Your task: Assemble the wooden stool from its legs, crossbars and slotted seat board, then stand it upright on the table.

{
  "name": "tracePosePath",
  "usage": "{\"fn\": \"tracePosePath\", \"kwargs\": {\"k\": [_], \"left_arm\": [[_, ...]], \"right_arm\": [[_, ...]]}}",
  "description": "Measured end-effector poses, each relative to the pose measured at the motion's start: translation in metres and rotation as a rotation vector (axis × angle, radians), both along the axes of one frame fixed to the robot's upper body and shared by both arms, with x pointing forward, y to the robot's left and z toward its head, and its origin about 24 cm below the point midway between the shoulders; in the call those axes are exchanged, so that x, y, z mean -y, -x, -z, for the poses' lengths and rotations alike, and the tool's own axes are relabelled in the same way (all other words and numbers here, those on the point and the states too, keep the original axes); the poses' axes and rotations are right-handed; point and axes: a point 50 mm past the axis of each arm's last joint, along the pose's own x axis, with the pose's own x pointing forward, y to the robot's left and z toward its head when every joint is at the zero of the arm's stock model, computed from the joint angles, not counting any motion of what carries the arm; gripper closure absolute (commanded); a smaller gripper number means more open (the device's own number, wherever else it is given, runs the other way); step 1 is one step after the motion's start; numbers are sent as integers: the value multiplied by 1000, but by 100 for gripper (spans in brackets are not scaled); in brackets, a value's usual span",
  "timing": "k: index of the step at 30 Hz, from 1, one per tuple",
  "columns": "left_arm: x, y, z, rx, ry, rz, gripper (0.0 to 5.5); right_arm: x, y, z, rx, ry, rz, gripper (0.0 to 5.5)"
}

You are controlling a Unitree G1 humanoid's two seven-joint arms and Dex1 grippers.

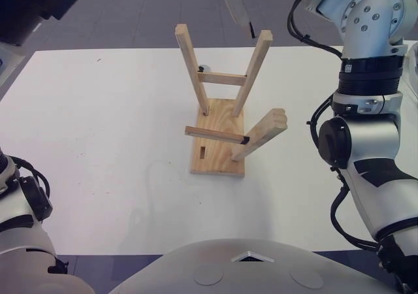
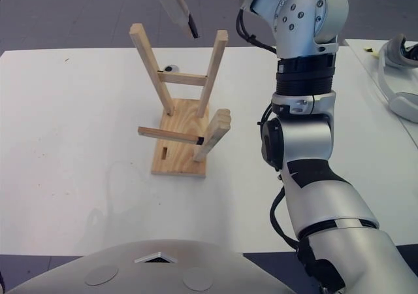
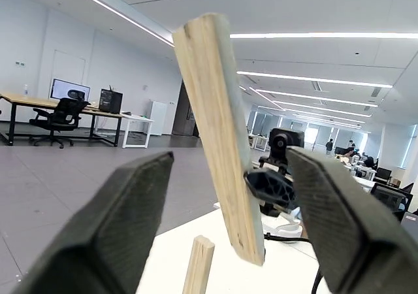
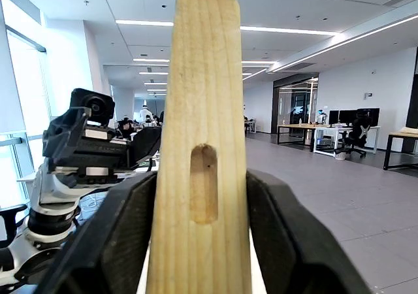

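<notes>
the white bench (image 1: 98, 144) carries a half-built stool. the seat board (image 1: 222, 164) lies flat on it, underside up, so the legs can be pressed down into its slots. at the seat board's far end the back legs (image 1: 192, 68) stand in it, joined by a crossbar (image 1: 222, 78), which probably keeps them square. at the seat board's near right corner a third leg (image 1: 261, 133) leans outward and does not look fully seated. from it a second crossbar (image 1: 212, 134) reaches across the board, its free end over the near left corner, just beside an open slot (image 1: 203, 152).

the fourth leg (image 4: 202, 78) is held high above the seat board's far end, well apart from it. the right claw (image 4: 202, 235) is clenched on it from both sides, with the leg's mortise left uncovered, probably so the loose crossbar can enter it.

the left claw (image 3: 228, 176) is released, fingers spread wide. the fourth leg shows in the gap between them and touches neither; how near it is i cannot tell. this looks like readiness to steady or take the leg.
</notes>
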Motion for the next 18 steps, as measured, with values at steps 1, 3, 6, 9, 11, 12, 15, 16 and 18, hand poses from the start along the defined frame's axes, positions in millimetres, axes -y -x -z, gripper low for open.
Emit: {"fn": "tracePosePath", "kwargs": {"k": [1, 3, 6, 9, 11, 12, 15, 16, 18], "left_arm": [[0, -1, -1, -2, 8, 4, 142], [-2, -4, -3, -10, 16, 2, 107], [-5, -7, 0, -31, 17, 2, 104], [-6, -8, 0, -43, 28, 29, 104], [-8, -8, 1, -58, 45, 49, 104], [-9, -8, 0, -61, 55, 56, 104], [-8, -6, 0, -62, 66, 100, 104], [-6, -3, -1, -60, 73, 139, 104], [-1, 3, -2, -39, 66, 200, 104]], "right_arm": [[-2, 2, 2, -7, 6, -25, 336], [-5, 7, 5, -12, 19, -59, 336], [-4, 10, 12, -59, 21, -115, 336], [-5, 16, 12, -74, 19, -192, 336], [-5, 18, 17, -96, 21, -217, 336], [-4, 18, 20, -112, 20, -231, 336], [-5, 20, 21, -122, 13, -255, 336], [-5, 20, 22, -123, 16, -258, 336], [-7, 20, 23, -125, 26, -267, 336]]}}
